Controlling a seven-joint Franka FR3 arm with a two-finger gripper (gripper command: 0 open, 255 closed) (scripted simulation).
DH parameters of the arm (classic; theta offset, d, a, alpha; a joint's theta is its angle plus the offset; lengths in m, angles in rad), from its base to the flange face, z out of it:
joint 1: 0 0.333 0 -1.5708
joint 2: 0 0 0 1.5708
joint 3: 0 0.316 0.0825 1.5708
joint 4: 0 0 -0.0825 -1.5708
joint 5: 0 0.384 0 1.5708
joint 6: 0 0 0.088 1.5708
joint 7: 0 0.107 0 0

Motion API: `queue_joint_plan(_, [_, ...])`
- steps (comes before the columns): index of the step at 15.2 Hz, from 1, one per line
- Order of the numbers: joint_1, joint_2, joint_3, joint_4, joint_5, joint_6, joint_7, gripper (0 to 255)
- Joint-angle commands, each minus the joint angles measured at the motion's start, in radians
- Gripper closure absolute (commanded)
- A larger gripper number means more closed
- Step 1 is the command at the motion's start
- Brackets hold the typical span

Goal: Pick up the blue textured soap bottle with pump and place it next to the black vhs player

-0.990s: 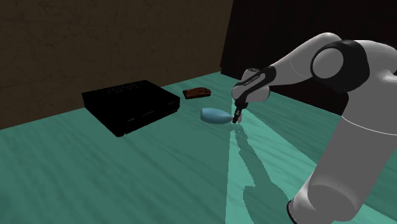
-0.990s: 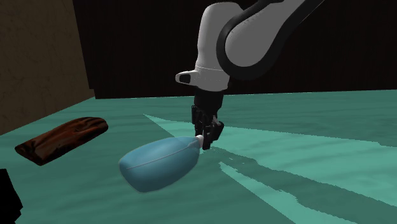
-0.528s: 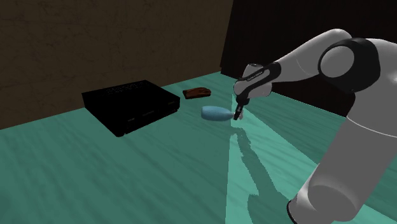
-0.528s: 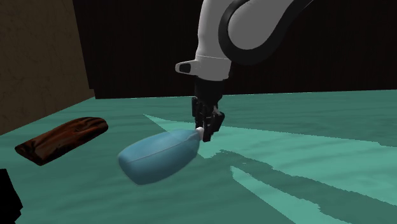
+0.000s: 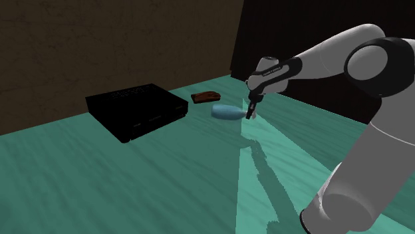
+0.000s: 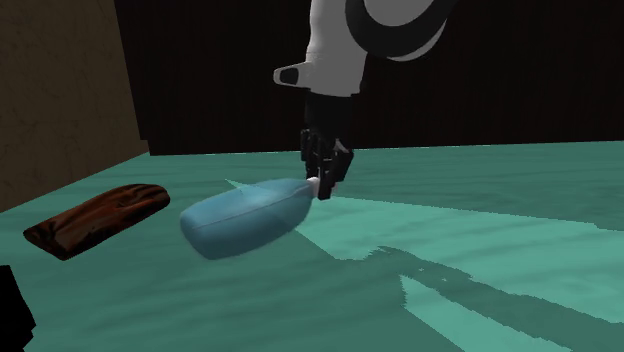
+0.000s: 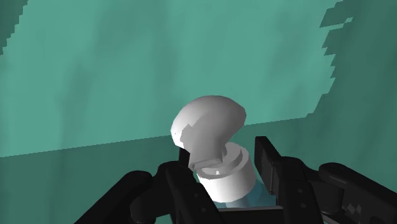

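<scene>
Gripper: Your gripper [image 5: 251,114] [image 6: 325,186] [image 7: 224,167] was clamped on the neck of the bottle, and the pump end was all it held.
Bottle: The bottle [image 5: 226,112] [image 6: 245,215] hung nearly level from that grip, its blue body pointing to the second exterior view's left. You could not tell whether its underside touched the table [image 5: 100,179] [image 6: 500,200] [image 7: 127,76].
Bottle's place: It was near the table's far edge, to the shoulder view's right of the player [image 5: 136,110] and well apart from it.
Block: A brown block [image 5: 206,97] [image 6: 95,218] lay flat between the bottle and the far edge.
Edges: The far edge ran behind the player and the block, along a dim brown wall [image 5: 100,40].
Open room: You had bare table between the player and the bottle, and a wide bare stretch on the near side of both.
Shoulder view: It gave you the player and the bottle together, with the block seeming just beside the bottle.
Second exterior view: It gave you a plain gap of table between the block and the bottle.
Wrist view: It gave you the grip itself. The white collar [image 7: 224,178] sat between the black fingers [image 7: 273,165], with blue beneath it. The white pump head [image 7: 207,124] stuck out past the tips.
</scene>
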Motion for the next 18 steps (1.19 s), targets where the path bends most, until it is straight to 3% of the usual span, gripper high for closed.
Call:
queue_joint_plan(1, [0.001, -0.016, 0.001, 0.009, -0.009, -0.024, 0.006, 255])
queue_joint_plan(18, [0.007, -0.107, 0.011, 0.152, -0.044, -0.251, 0.022, 255])
